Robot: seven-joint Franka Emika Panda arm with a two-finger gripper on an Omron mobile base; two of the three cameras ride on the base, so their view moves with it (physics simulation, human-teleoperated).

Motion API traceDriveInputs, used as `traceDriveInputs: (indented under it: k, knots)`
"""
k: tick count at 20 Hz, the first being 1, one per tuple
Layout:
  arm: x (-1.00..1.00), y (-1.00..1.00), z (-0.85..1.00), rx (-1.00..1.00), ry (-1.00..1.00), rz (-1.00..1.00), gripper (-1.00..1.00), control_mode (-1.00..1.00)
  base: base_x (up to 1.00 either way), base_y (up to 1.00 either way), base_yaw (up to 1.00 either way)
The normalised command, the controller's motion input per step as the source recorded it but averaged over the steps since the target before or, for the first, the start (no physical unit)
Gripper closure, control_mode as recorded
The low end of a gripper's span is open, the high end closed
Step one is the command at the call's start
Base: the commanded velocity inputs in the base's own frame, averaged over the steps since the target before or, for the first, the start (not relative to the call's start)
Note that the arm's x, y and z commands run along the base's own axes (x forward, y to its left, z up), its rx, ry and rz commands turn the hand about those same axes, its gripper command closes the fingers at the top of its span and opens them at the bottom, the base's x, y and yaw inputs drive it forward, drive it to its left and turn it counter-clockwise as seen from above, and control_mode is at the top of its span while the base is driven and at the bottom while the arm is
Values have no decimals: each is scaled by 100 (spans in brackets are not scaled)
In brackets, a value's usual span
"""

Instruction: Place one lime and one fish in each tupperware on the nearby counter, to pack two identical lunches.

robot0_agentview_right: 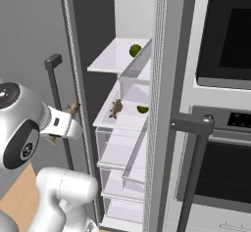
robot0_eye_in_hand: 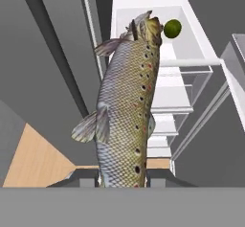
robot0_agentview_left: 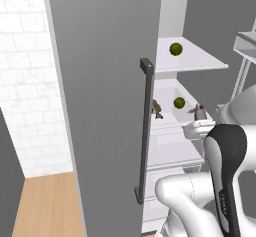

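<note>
Item 1, the tool (robot0_eye_in_hand: 122, 175): I read it in the hand view as pinching a fish (robot0_eye_in_hand: 127, 106), its two dark tips pressed against the body at either side near the tail end. The fish runs straight out from between the tips, head away from the tool and pointing toward the open fridge.

Item 2, second fish (robot0_agentview_left: 156, 109): lying on the middle fridge shelf (robot0_agentview_left: 167, 118), left part, well apart from the tool. The right base view shows it too (robot0_agentview_right: 116, 108), near the shelf's front edge.

Item 3, lime (robot0_agentview_left: 179, 102): same middle shelf, right of the second fish and a little farther back. In the hand view I see it just beyond the held fish's head (robot0_eye_in_hand: 172, 28).

Item 4, upper lime (robot0_agentview_left: 175, 49): on the top shelf (robot0_agentview_left: 192, 61), above the other lime.

Item 5, fridge door (robot0_agentview_left: 105, 96): swung open on the right, dark vertical handle (robot0_agentview_left: 145, 131) on its edge.

Item 6, oven (robot0_agentview_right: 225, 128): built in right of the fridge.
</note>
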Motion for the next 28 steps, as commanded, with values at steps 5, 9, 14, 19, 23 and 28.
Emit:
traceDriveInputs:
  k: [5,9,14,19,23,28]
  knots:
    - [-9,0,0,0,0,0,100,100,-45,12,0]
    - [0,0,0,0,0,0,100,100,-100,46,-5]
    - [0,0,0,0,0,0,100,100,-100,37,-23]
    - [0,0,0,0,0,0,100,100,-98,7,-57]
    - [0,0,0,0,0,0,100,100,-47,-3,-82]
    - [0,0,0,0,0,0,100,100,6,-43,-74]
